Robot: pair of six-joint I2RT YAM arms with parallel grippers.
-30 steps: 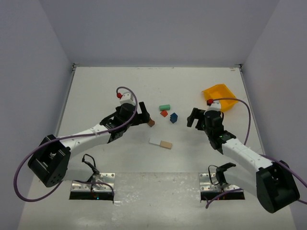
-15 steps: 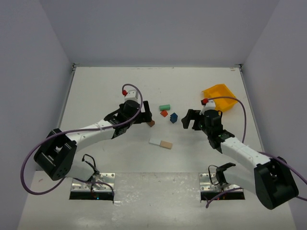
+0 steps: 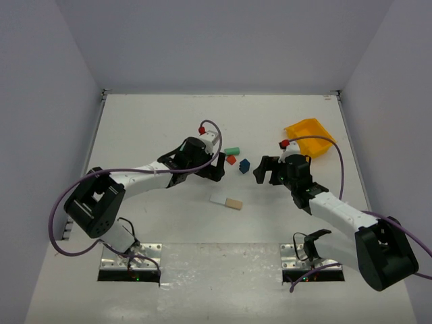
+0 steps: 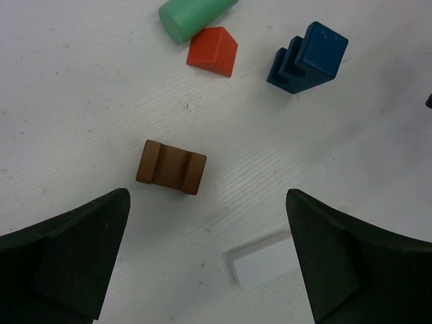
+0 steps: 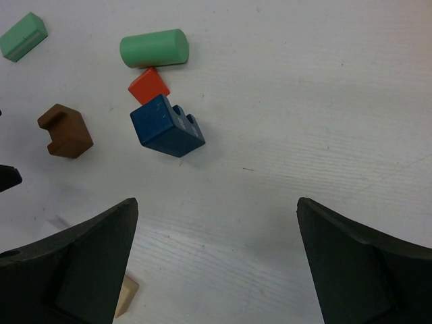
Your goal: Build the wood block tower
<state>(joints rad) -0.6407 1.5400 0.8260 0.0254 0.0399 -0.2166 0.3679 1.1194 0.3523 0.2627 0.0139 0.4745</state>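
The wood block tower is loose pieces lying flat on the white table (image 3: 148, 121). In the left wrist view a brown notched block (image 4: 171, 167) lies just ahead of my open left gripper (image 4: 207, 223), with a mint green cylinder (image 4: 192, 15), a red block (image 4: 213, 50) and a blue stepped block (image 4: 307, 57) farther on. A white block (image 4: 263, 268) lies by the right finger. My right gripper (image 5: 216, 209) is open over bare table, short of the blue block (image 5: 167, 127), red block (image 5: 148, 84) and brown block (image 5: 65, 131). From above, the left gripper (image 3: 217, 169) and right gripper (image 3: 264, 172) flank the blocks.
A yellow bin (image 3: 309, 135) sits at the back right behind the right arm. A white-and-tan bar (image 3: 226, 201) lies nearer the bases, between the arms. A second, flat mint green block (image 5: 23, 35) shows at the right wrist view's far left. Grey walls enclose the table.
The left arm has swung right and stretched out, carrying its open gripper over the brown block. The right gripper has edged left toward the blue block. No block has moved.
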